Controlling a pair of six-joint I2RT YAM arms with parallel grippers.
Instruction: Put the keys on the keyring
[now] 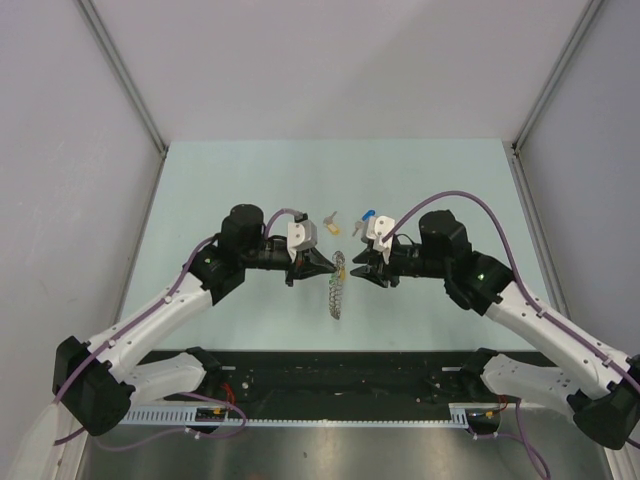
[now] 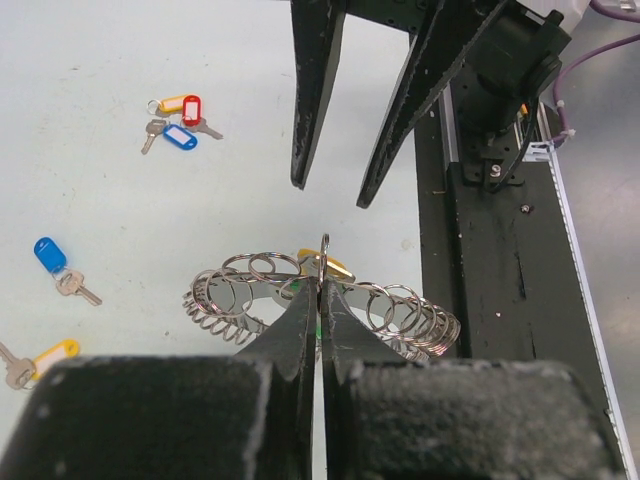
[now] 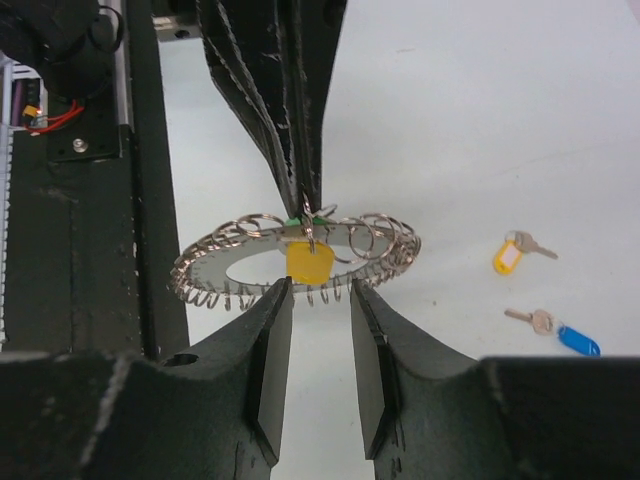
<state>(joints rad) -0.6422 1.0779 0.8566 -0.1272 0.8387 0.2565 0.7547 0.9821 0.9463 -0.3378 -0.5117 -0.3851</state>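
Silver and prickly with little wire loops, the keyring (image 3: 200, 268) sits in the middle of things, held up between my two arms over the pale counter (image 3: 480, 120). My left jaws are shut tight on its rim, so it cannot swing or slip while I work. A yellow tag (image 3: 308, 262) hangs at that same spot, so I think one key is on the ring, or nearly on. A speck of green shows at the pinch too, but I cannot tell what it is.

My right jaws are partly open with nothing in them. Their tips stop just short of the yellow tag. I think they are there to push that key along the wire.

More keys wait on the counter: a yellow-tag key (image 3: 512, 255), a blue-tag key (image 3: 570, 340), and a small bunch (image 2: 178, 122) with red, yellow and blue tags. They lie apart from the ring, so each one needs its own trip.
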